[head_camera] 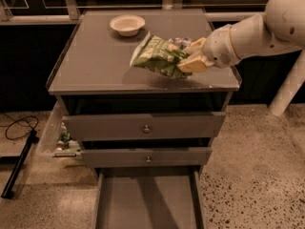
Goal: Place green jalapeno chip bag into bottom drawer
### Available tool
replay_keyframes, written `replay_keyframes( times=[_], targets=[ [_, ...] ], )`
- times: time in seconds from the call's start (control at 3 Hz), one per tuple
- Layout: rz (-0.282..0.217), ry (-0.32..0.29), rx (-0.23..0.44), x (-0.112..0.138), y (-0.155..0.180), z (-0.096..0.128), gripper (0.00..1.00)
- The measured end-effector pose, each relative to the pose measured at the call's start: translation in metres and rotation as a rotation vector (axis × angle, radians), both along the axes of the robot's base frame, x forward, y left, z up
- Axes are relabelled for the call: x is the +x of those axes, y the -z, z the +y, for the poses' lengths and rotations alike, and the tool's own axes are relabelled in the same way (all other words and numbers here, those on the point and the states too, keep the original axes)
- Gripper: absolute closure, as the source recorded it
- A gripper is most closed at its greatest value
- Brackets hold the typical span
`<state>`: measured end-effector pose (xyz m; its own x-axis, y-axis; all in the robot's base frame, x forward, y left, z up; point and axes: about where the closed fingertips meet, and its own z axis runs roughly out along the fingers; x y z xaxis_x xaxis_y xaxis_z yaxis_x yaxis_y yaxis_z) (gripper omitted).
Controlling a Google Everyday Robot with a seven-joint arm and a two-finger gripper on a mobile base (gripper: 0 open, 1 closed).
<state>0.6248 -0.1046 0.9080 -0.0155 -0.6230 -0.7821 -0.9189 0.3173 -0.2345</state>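
The green jalapeno chip bag (pixel 157 55) is crinkled light green and white. It hangs a little above the grey cabinet top (pixel 95 61), near its front right. My gripper (pixel 191 55) reaches in from the right and is shut on the bag's right end. The tan fingers (pixel 195 64) pinch the foil. The bottom drawer (pixel 147 202) is pulled out at the bottom of the view, and its flat grey floor shows.
A white bowl (pixel 127 24) sits at the back of the cabinet top. Two upper drawers with small round knobs (pixel 146 128) are slightly open. A black cable (pixel 19 127) and small items (pixel 64 140) lie on the floor at left. My white arm (pixel 267 27) fills the upper right.
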Motion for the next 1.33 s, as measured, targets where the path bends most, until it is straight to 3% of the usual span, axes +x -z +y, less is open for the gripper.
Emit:
replay_keyframes(
  times=[0.33, 1.0, 1.33],
  targets=[
    [-0.006, 0.024, -0.054, -0.053, 0.003, -0.020, 1.00],
    [0.036, 0.137, -0.195, -0.150, 0.040, -0.061, 1.00],
    [0.036, 0.137, -0.195, -0.150, 0.040, -0.061, 1.00]
  ],
)
